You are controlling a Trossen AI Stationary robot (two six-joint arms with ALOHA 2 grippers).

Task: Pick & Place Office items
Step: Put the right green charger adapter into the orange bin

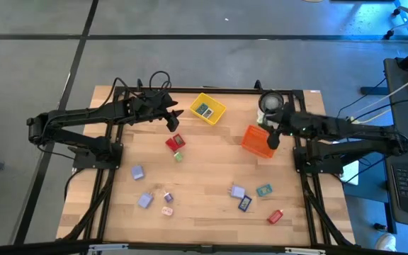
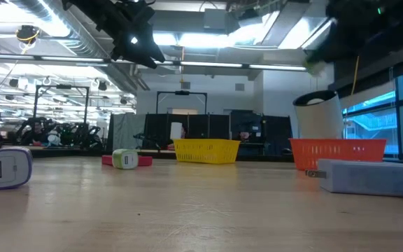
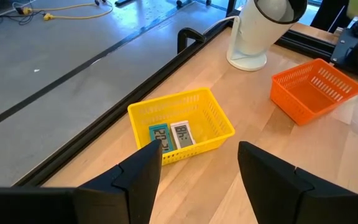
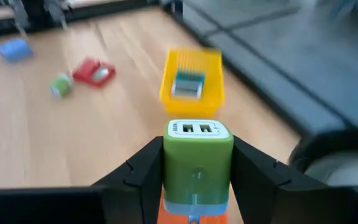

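My right gripper (image 1: 273,137) is over the orange bin (image 1: 257,142), shut on a green block (image 4: 197,158) that has two slots on its end face. My left gripper (image 1: 173,122) hangs open above the table between the yellow bin (image 1: 207,108) and a red piece (image 1: 175,143); nothing is between its fingers (image 3: 143,177). The yellow bin (image 3: 182,127) holds a teal piece (image 3: 159,135) and a white piece (image 3: 183,134) lying flat. A small green piece (image 1: 178,156) lies beside the red one. My right gripper pinches the green block by its two opposite side faces (image 4: 169,165) between the two fingers. The fingers slant down from the table's right side. The slotted end sticks out past the fingertips. The block is lifted clear, well above the orange bin's rim (image 4: 191,216).
A hollow white cylinder (image 1: 269,104) stands behind the orange bin. Loose pieces lie on the near half of the table: lavender ones (image 1: 137,172) (image 1: 145,200) (image 1: 238,191), a pink one (image 1: 167,210), a dark blue one (image 1: 244,203), a teal one (image 1: 263,190), a red one (image 1: 275,217).
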